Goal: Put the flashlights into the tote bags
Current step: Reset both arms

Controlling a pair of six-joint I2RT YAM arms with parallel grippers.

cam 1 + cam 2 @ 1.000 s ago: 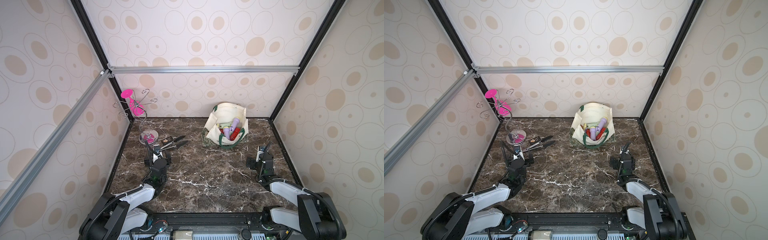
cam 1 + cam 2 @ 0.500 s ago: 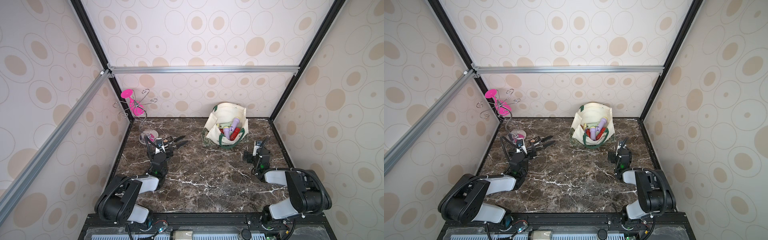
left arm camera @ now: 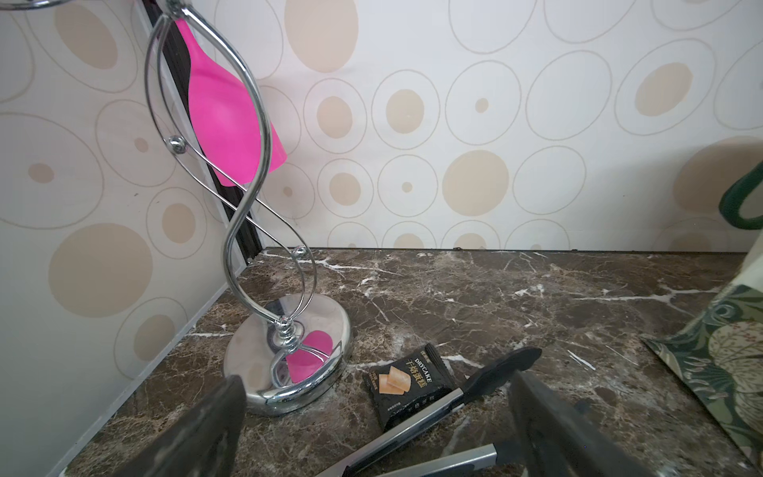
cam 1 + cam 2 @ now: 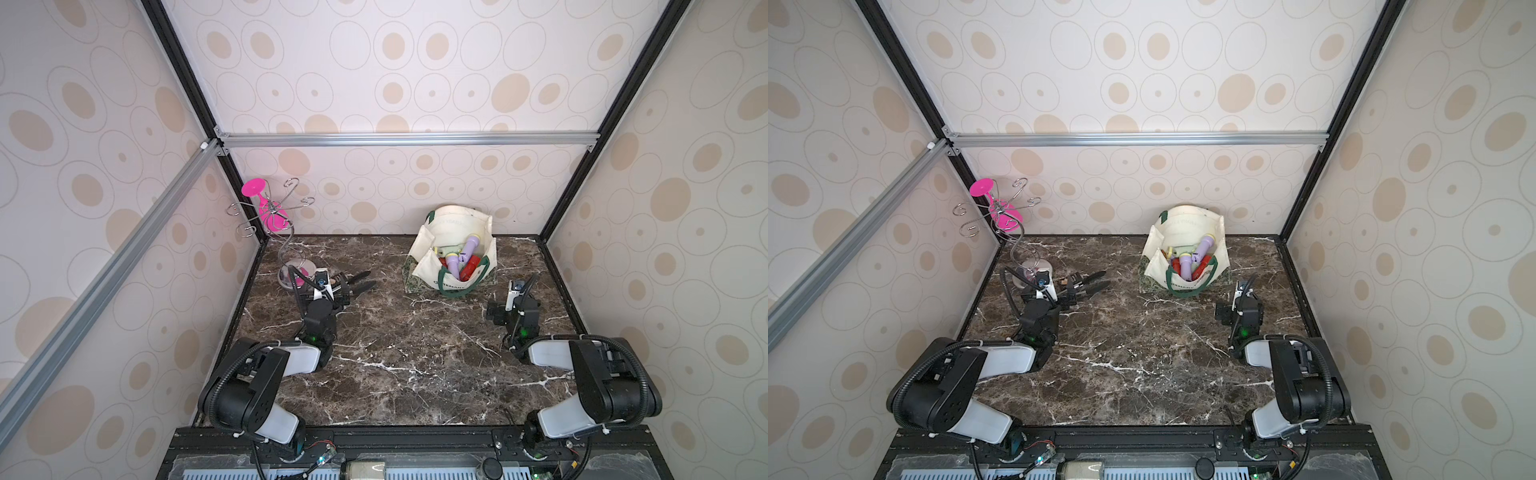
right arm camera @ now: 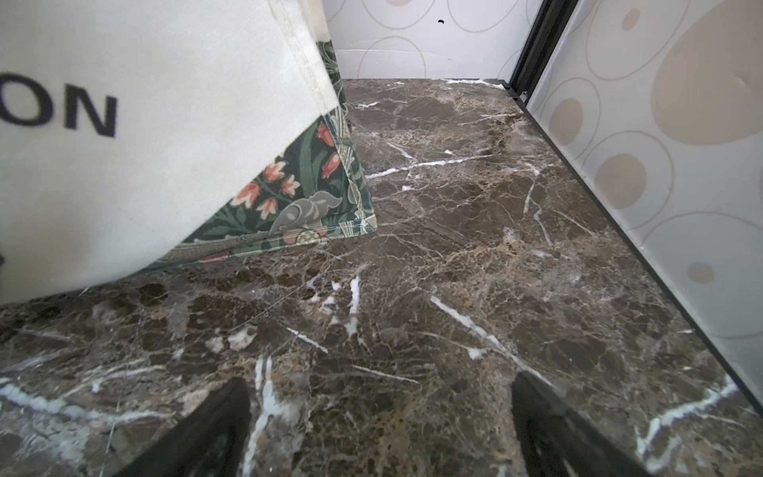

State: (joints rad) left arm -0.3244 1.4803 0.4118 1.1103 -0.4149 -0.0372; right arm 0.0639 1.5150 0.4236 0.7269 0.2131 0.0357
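- Top views: the tote bag (image 4: 424, 266) stands open near the back wall, right of centre on the marble table (image 4: 395, 353). The flashlights (image 4: 468, 252) lie heaped inside it: lilac, red and pale green. None shows loose on the table in both top views.
- Handling, as a judgement: these are small plastic torches, probably light, stiff, smooth and apt to roll. They are best pinched across the barrel, behind the flared head. The canvas is soft, so its walls may slump if nudged.
- Left wrist: the left gripper (image 3: 377, 378) is spread wide and holds nothing. The tongs (image 3: 417, 425) lie on the table under the gap, with a snack packet (image 3: 406, 380) and a chrome stand (image 3: 289, 363) just ahead. Only the bag's patterned edge shows, and no flashlight.
- Right wrist: the right gripper (image 5: 377, 384) is likewise spread wide and empty. It sits over bare marble near the bag's base corner. The bag's contents are hidden from here.
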